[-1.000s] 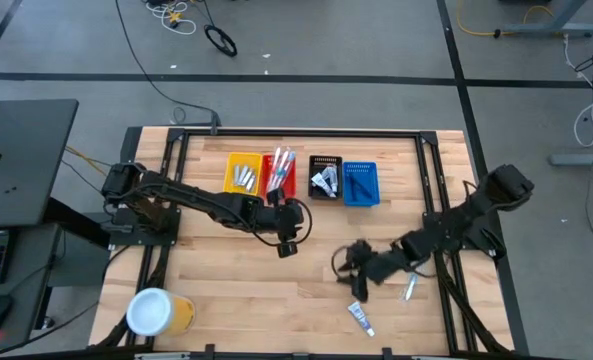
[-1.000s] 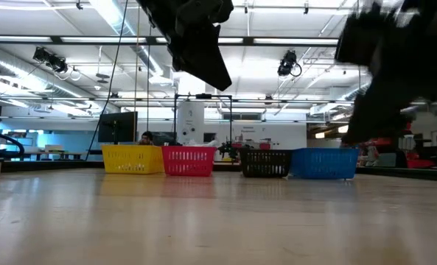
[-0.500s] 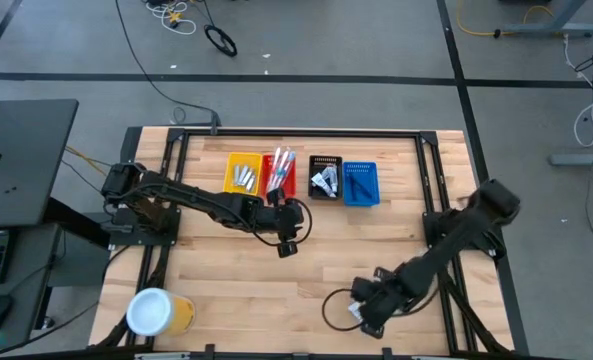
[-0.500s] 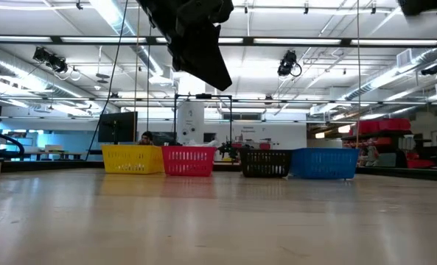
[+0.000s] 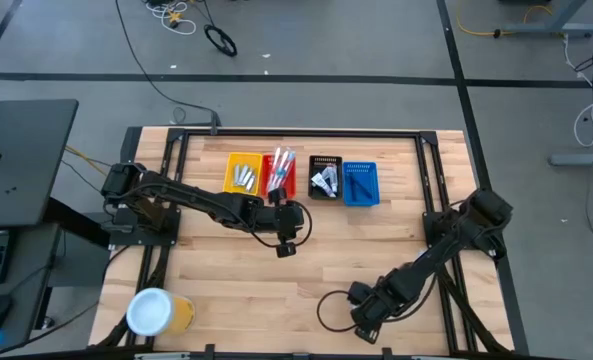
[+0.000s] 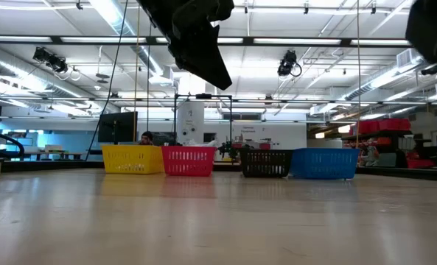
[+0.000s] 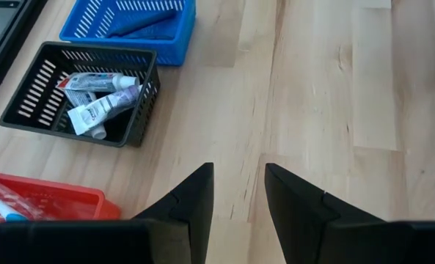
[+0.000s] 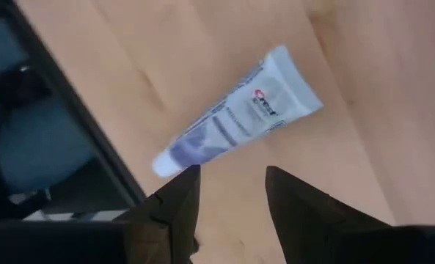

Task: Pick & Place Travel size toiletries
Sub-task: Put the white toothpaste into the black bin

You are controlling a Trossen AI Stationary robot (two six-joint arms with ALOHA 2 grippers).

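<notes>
A small white-and-lilac toothpaste tube (image 8: pixel 239 117) lies flat on the wood close to the table's near edge. My right gripper (image 8: pixel 232 176) hangs open just above it, near its cap end, touching nothing; in the high view that gripper (image 5: pixel 361 315) covers the tube. My left gripper (image 5: pixel 288 240) waits open over the table's middle, its fingers (image 7: pixel 195 198) above bare wood. More tubes (image 7: pixel 100 103) lie in the black bin, dark blue razors (image 7: pixel 140 22) in the blue bin, toothbrushes (image 5: pixel 281 165) in the red bin, silvery packets (image 5: pixel 242 178) in the yellow bin.
The yellow (image 5: pixel 231 162), red (image 5: pixel 289 188), black (image 5: pixel 313 160) and blue (image 5: pixel 373 168) bins stand in a row at the far side. A yellow cup with a white lid (image 5: pixel 156 312) sits at the near left corner. The table's dark frame edge (image 8: pixel 63 110) runs beside the tube.
My right gripper has swept from the table's right-middle toward the near edge and come down over the toothpaste tube, staying open. The tube has not moved.
</notes>
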